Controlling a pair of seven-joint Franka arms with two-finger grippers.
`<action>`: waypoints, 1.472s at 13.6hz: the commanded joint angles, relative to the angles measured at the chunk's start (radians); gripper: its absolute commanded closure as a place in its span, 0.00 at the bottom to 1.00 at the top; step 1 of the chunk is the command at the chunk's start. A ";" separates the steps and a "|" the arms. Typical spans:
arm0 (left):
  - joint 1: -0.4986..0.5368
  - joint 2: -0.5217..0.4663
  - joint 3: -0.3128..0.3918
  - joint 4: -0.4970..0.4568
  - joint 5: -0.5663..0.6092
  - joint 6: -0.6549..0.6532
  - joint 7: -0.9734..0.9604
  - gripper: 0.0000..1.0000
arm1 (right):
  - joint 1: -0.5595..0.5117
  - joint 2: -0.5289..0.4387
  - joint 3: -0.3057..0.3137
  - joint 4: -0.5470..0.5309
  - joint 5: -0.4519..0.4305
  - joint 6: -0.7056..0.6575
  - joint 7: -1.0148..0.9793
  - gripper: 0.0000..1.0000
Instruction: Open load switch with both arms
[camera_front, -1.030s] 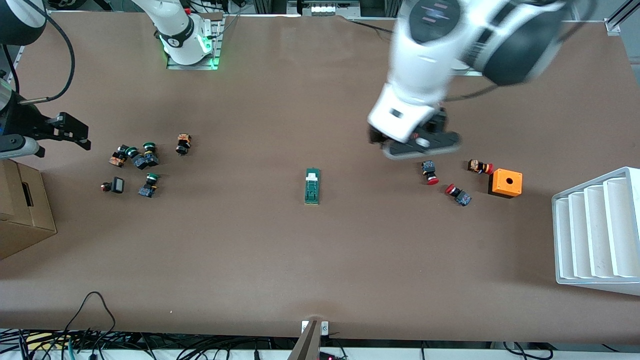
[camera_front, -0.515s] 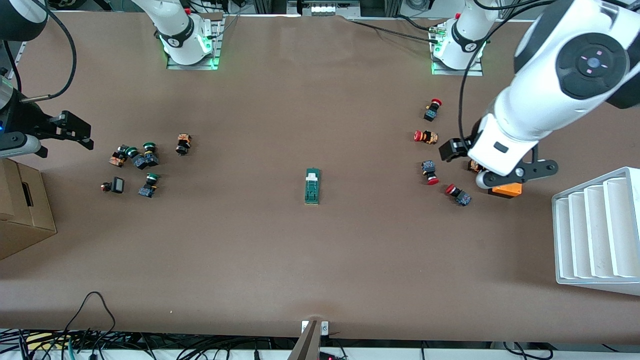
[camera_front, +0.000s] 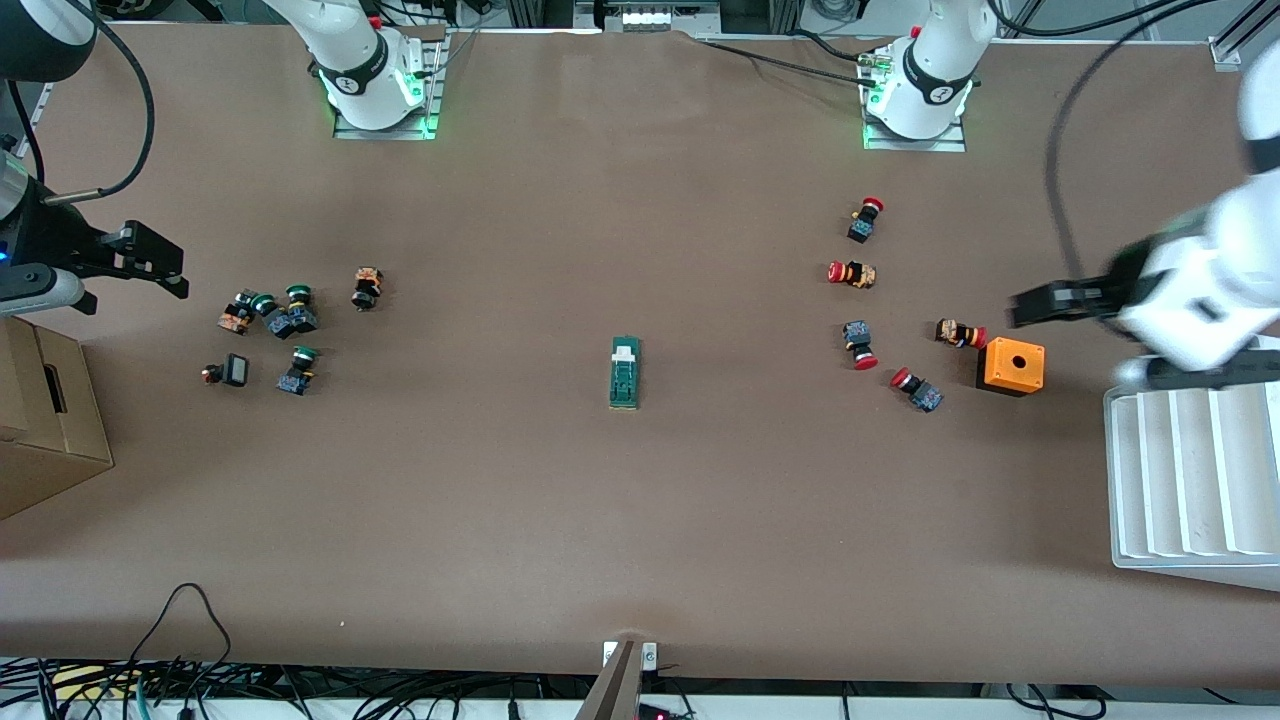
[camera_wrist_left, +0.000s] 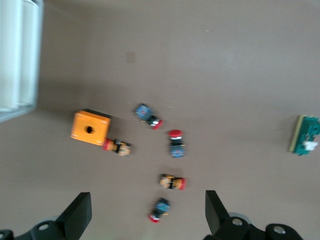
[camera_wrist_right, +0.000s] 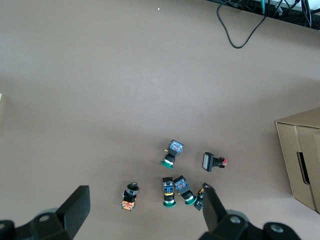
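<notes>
The load switch (camera_front: 625, 372), a narrow dark-green block with a white end piece, lies flat at the middle of the table; it also shows in the left wrist view as the load switch (camera_wrist_left: 306, 135). My left gripper (camera_front: 1040, 300) hangs high over the left arm's end of the table, between the orange box and the white rack. It is far from the switch. That left gripper (camera_wrist_left: 147, 199) is open and empty. My right gripper (camera_front: 165, 270) hangs over the right arm's end, above the green-capped buttons. This right gripper (camera_wrist_right: 144, 192) is open too, with nothing in it.
Several red-capped push buttons (camera_front: 860, 345) and an orange box with a hole (camera_front: 1011, 365) lie toward the left arm's end, beside a white ribbed rack (camera_front: 1190, 470). Green-capped buttons (camera_front: 290, 320) and a cardboard box (camera_front: 45, 420) sit toward the right arm's end.
The left arm has swung fast from above the red-capped buttons out toward its own end of the table, to the white rack. The right arm has hardly moved. The switch lies as before.
</notes>
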 joint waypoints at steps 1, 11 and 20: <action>-0.088 -0.078 0.182 -0.074 -0.033 0.000 0.198 0.00 | 0.002 -0.007 0.001 0.011 0.007 -0.020 0.005 0.00; -0.131 -0.224 0.302 -0.235 -0.022 0.145 0.384 0.00 | 0.008 -0.007 0.003 0.011 0.005 -0.020 0.006 0.00; -0.154 -0.278 0.311 -0.282 -0.031 0.182 0.371 0.00 | 0.011 -0.007 0.002 0.011 0.005 -0.020 0.006 0.00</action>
